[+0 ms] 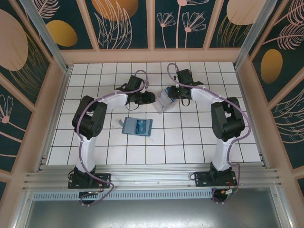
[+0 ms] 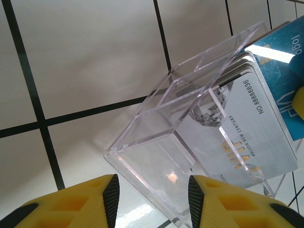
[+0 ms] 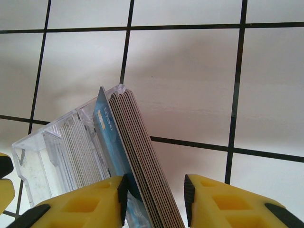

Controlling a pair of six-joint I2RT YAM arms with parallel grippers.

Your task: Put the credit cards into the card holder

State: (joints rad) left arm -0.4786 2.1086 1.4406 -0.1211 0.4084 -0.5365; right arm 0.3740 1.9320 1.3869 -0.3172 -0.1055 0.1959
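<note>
The teal card holder (image 1: pixel 136 127) lies open on the tiles between the arms, with a blue card (image 1: pixel 141 126) on it. Behind it, a clear plastic box (image 1: pixel 165 101) holds a stack of credit cards (image 3: pixel 142 161) standing on edge, a blue one (image 3: pixel 107 137) among them. My right gripper (image 3: pixel 156 199) is open and straddles the stack; its left pad is against the blue card and a gap is left at the right pad. My left gripper (image 2: pixel 153 199) is open, and the empty near corner of the box (image 2: pixel 152 152) lies between its fingers. A pale grey card (image 2: pixel 251 137) faces the left wrist camera.
Wooden walls (image 1: pixel 152 56) ring the white tiled floor (image 1: pixel 199 137). The two arms meet at the box in the back middle. One yellow finger of the right gripper (image 2: pixel 298 102) shows past the cards in the left wrist view.
</note>
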